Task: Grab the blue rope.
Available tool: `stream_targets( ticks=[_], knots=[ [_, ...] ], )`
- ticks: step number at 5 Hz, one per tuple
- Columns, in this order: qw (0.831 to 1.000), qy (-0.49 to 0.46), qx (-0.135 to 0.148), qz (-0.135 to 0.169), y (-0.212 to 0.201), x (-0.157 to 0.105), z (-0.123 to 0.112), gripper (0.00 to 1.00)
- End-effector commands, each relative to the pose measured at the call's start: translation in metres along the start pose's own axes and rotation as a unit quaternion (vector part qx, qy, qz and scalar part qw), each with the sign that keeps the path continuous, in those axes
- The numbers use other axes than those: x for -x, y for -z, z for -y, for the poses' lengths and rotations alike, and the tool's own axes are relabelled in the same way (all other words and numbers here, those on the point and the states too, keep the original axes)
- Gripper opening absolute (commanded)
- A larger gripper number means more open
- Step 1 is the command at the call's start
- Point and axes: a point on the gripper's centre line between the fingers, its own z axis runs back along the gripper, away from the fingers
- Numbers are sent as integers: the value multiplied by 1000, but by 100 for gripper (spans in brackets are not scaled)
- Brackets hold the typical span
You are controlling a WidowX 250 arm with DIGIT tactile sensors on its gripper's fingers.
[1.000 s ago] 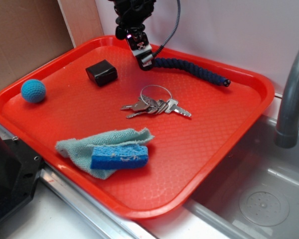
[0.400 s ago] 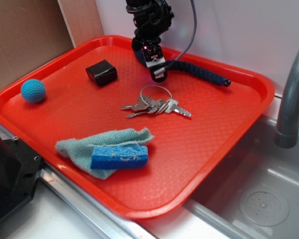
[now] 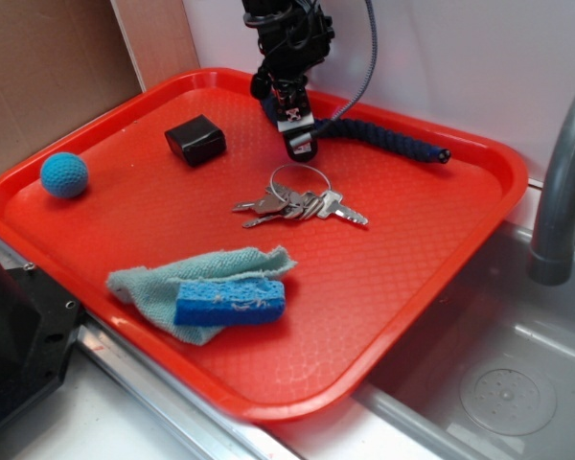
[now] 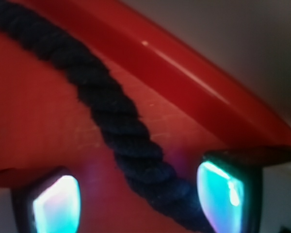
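hidden behind the gripper (image 3: 300,142) in the exterior view: the near end of the blue rope (image 3: 388,139), with only its far stretch and black-capped tip showing along the back rim of the red tray (image 3: 431,287). seen closer from the wrist: rope (image 4: 117,121) running between the two glowing fingertips (image 4: 223,194), gripper (image 4: 140,199) straddling it, jaws wide open and not pressing on it, so no grip yet. also counted on the tray: one bunch of keys (image 3: 297,204), one black box (image 3: 195,140), one blue crocheted ball (image 3: 64,174), one blue sponge (image 3: 230,302) lying on one teal cloth (image 3: 163,283). beside the tray, a steel sink (image 3: 498,383) with a grey faucet (image 3: 565,182), a white wall behind, brown board at left.
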Motion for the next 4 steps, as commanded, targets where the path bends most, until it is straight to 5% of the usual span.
stream_targets(
  ticks=[1, 4],
  knots=[
    [998, 39, 39, 5, -13, 0, 30, 0],
    [999, 10, 33, -16, -14, 2, 37, 0]
  ],
)
